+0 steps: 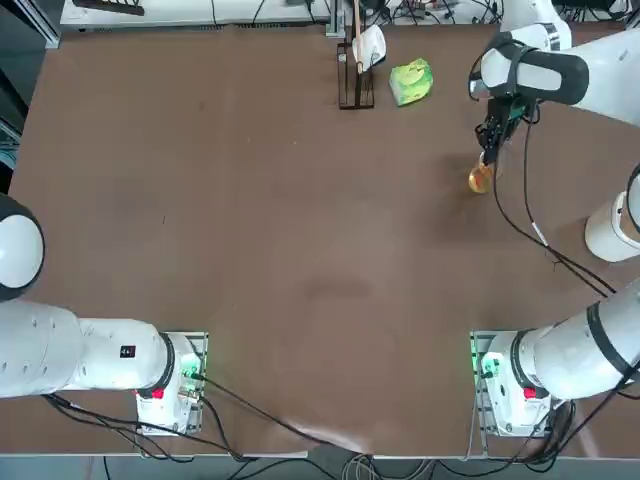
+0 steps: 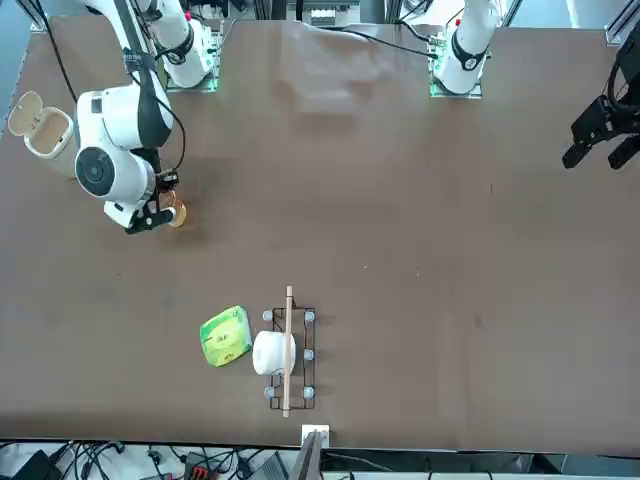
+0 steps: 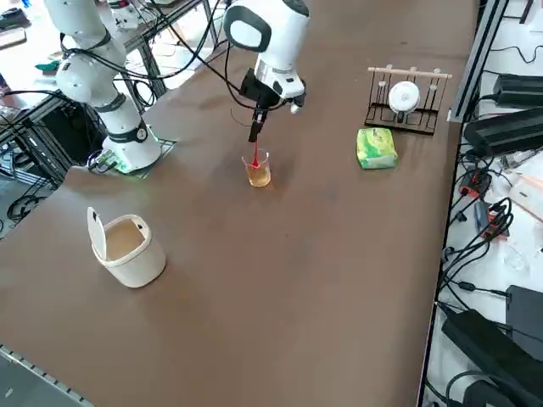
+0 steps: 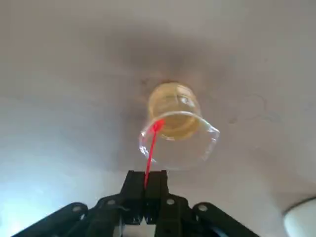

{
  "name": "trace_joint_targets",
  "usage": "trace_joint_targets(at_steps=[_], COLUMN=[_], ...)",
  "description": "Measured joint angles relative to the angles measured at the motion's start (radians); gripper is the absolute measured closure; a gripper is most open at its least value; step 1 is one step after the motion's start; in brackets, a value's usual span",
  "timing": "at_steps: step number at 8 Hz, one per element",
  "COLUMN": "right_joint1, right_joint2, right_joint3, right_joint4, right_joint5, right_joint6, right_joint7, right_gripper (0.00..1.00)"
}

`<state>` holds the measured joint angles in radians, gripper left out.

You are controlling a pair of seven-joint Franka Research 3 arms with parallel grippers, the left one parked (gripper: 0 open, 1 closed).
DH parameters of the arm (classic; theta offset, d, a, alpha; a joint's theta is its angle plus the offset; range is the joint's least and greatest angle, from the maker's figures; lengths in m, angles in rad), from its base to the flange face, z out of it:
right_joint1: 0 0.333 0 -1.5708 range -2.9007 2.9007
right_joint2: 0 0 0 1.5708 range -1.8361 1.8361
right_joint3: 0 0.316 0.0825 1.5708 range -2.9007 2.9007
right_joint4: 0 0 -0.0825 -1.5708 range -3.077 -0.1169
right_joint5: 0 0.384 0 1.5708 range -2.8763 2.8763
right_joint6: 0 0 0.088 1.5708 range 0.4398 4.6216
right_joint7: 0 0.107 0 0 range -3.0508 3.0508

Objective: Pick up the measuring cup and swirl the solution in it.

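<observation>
right pincer [image 4: 147, 173] clenched on a red stick [image 4: 151, 152], measuring cup [image 4: 178, 126] just below the pincer

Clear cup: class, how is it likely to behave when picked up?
The clear cup would probably slosh, since amber liquid shows inside. It may swing or tip, as the right claw, above it, grips only a thin red strip reaching into its mouth.

Robotics lab (arms [image 1: 560, 355], cables [image 3: 475, 229])
</observation>
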<state>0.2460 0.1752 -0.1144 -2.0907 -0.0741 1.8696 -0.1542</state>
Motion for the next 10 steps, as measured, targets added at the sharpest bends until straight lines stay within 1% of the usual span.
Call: trace_joint_targets(at_steps=[2, 4, 6, 8, 10], right_joint1=[-0.019, -0.03, -0.033, -0.031, -0.031], right_joint2=[0.001, 0.013, 0.034, 0.048, 0.05], right_joint3=[-0.004, -0.004, -0.004, -0.001, 0.001], right_joint4=[0.001, 0.028, 0.063, 0.073, 0.074], right_joint5=[-0.066, -0.078, -0.048, 0.019, 0.052], right_joint6=[-0.001, 0.014, 0.035, 0.049, 0.042], right_joint7=[-0.023, -0.024, -0.023, -0.023, -0.012], right_gripper=[0.98, 0.98, 0.98, 0.98, 0.98])
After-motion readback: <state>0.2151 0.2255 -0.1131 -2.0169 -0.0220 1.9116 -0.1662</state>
